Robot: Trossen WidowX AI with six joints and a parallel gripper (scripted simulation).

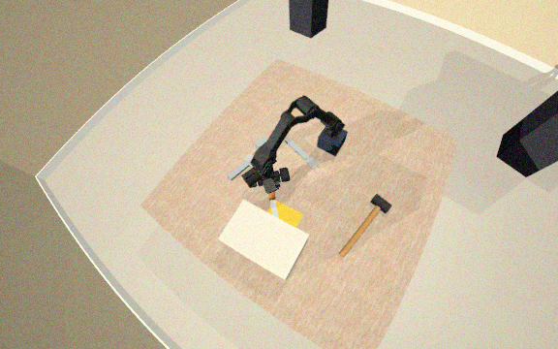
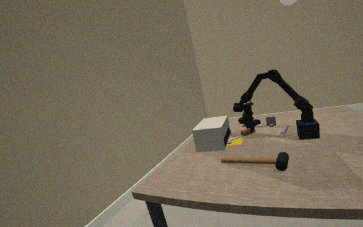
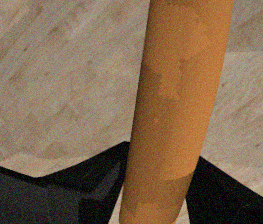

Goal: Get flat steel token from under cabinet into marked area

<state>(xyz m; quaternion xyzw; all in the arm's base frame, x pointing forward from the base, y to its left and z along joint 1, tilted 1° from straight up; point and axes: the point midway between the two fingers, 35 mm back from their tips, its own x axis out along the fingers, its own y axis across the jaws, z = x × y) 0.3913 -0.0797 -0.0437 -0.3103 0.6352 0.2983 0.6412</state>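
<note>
- Token was not visible.
- Tool's orange handle (image 1: 271, 196) (image 2: 247, 132) (image 3: 174, 110) was pinched between the gripper's fingers.
- Yellow area (image 1: 289, 213) (image 2: 236, 141) was partly covered by the blade (image 1: 274, 208) (image 2: 236, 139).

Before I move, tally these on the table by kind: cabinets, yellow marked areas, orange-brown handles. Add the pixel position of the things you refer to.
Cabinets: 1 (image 1: 263, 238) (image 2: 209, 139)
Yellow marked areas: 1 (image 1: 289, 213) (image 2: 237, 142)
Orange-brown handles: 2 (the held tool's (image 1: 271, 196) (image 2: 247, 132) (image 3: 177, 100), in the gripper (image 1: 271, 190) (image 2: 251, 128) (image 3: 158, 153); the mallet's (image 1: 360, 231) (image 2: 249, 161))
Total: 4
</note>
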